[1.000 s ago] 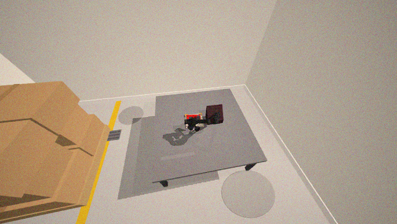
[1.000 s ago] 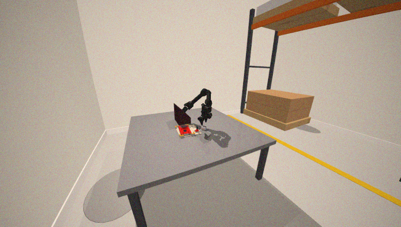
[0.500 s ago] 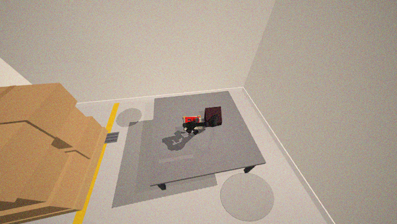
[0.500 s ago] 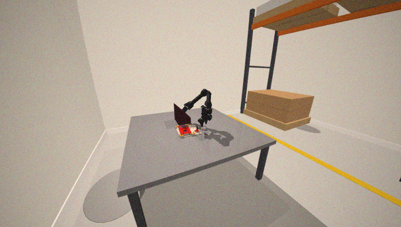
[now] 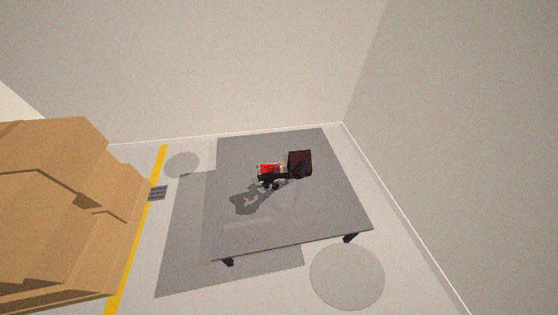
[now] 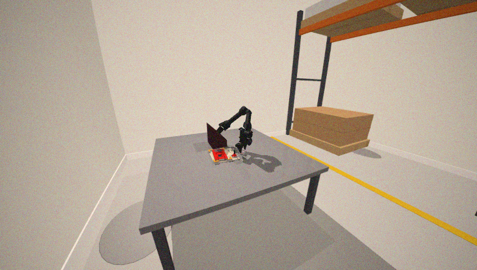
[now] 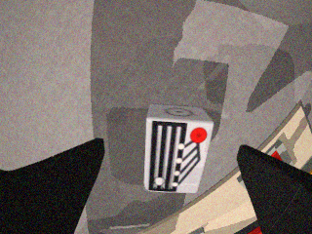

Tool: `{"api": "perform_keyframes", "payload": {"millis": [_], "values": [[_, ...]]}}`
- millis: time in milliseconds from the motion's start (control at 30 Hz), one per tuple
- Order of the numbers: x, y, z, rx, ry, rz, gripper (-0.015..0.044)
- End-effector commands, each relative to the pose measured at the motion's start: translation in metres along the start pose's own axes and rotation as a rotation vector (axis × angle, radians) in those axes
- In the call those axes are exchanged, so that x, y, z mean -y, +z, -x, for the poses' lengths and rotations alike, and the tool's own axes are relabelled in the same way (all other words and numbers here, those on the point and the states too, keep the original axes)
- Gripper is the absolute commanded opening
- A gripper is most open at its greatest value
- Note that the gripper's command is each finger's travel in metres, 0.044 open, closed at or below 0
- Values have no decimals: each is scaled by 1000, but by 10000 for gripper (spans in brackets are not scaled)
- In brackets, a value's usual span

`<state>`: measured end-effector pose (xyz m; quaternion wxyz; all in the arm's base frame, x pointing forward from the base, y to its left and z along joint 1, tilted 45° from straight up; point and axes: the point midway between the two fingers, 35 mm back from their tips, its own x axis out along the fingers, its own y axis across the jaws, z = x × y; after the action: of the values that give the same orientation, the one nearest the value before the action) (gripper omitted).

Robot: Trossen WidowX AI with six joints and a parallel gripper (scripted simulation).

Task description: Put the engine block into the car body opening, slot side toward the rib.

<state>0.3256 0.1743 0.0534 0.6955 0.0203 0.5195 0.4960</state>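
Note:
The engine block (image 7: 175, 150) is a small white box with black stripes and a red dot on its top face. It lies on the grey table (image 7: 46, 58) (image 6: 201, 193) (image 5: 300, 217), just beside the car body. The car body (image 7: 224, 230) (image 5: 268, 168) (image 6: 220, 154) is a red and beige piece lying flat on the table. My gripper (image 7: 174, 150) (image 6: 239, 149) (image 5: 270, 184) is open and empty. It points down, close over the block, with one finger on each side and not touching it. In the top and exterior views the block is mostly hidden under the gripper.
A dark maroon box (image 5: 299, 163) (image 6: 214, 136) stands on the table right behind the car body, at the arm's base. A cardboard crate (image 6: 331, 128) and a shelf rack (image 6: 294, 73) stand off the table to one side.

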Motion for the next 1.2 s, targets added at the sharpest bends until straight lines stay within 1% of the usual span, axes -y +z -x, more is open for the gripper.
{"api": "perform_keyframes", "payload": {"millis": [0,233,500,633,1167], "values": [[1,-3,-4,-9,3,-14,335],[1,-3,-4,-9,3,-14,151],[1,-3,-4,-9,3,-14,98],[3,-2,0,-1,-6,-4,0],[8,0,43,-1,-23,5,0]]}}
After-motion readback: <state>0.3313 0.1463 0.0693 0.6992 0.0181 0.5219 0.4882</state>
